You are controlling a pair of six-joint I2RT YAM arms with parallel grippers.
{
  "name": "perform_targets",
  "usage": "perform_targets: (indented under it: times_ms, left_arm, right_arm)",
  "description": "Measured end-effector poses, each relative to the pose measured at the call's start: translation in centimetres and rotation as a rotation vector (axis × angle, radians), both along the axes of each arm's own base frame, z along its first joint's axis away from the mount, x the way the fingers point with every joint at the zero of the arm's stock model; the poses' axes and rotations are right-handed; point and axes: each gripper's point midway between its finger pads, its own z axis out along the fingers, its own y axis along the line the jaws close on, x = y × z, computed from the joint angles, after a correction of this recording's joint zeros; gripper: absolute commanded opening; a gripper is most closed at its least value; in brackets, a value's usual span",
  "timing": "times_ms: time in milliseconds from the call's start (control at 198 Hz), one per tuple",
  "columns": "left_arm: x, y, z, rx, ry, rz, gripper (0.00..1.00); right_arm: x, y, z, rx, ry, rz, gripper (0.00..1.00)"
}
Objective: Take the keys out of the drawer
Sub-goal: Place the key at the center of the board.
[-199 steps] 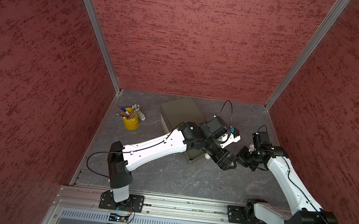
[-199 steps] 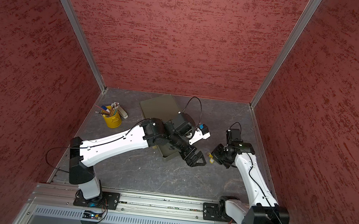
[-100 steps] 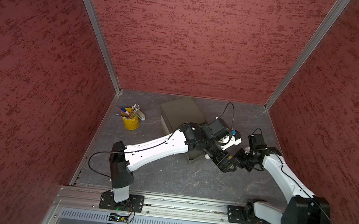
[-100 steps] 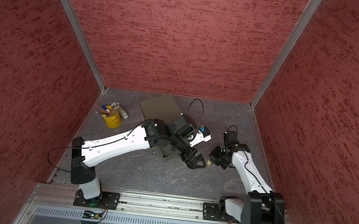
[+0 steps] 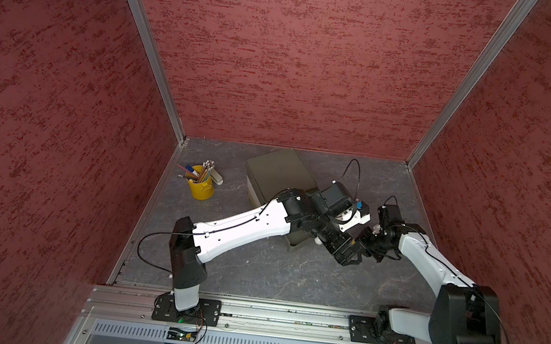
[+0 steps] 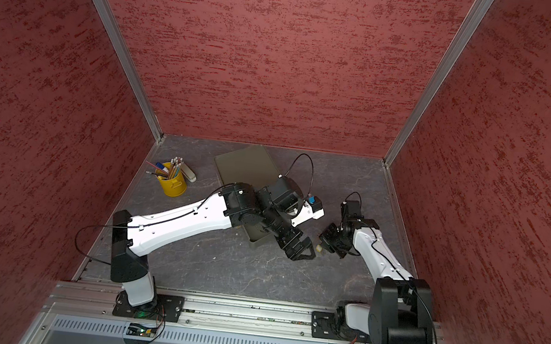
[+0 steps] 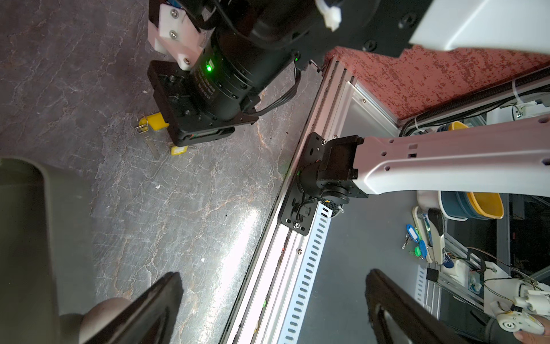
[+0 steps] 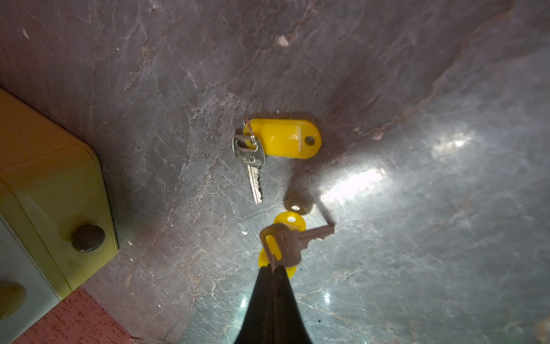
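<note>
Two of the keys show, both with yellow tags. One key [image 8: 285,138] lies flat on the grey table, also seen in the left wrist view [image 7: 153,122]. The other key [image 8: 282,244] hangs just above the table from my right gripper [image 8: 272,269], which is shut on its ring end. The olive drawer unit [image 5: 277,176] stands behind; its round knob [image 8: 88,237] faces the keys, and its drawer is pulled out, with part of the inside showing. My left gripper [image 7: 273,275] is open and empty beside the unit's front, close to my right gripper [image 6: 324,244].
A yellow cup of pens [image 5: 200,186] stands at the back left by the wall. Red walls close in three sides. The aluminium rail [image 5: 287,315] with both arm bases runs along the front edge. Blue and green tags [image 7: 415,238] lie outside the cell.
My right arm has shifted slightly toward the left gripper, still holding the yellow-tagged key. The left arm has hardly moved.
</note>
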Motion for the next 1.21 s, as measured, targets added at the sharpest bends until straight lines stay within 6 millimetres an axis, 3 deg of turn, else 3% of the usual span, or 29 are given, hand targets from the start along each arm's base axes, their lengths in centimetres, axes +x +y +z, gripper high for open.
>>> perform_targets:
  times_ms: [429,626,1211]
  left_arm:
    - [-0.1,0.3,-0.7,0.029,0.011,0.002,1.00]
    - [0.0,0.4,-0.7,0.035,0.004,0.009,1.00]
    - [0.1,0.4,-0.8,0.038,-0.002,0.012,1.00]
  right_arm:
    - [1.4,-0.1,-0.5,-0.006,-0.036,0.011,0.00]
    - [0.8,-0.5,-2.1,-0.019,0.020,0.011,0.00]
    - [1.0,-1.7,-4.0,-0.047,0.074,0.022,0.00]
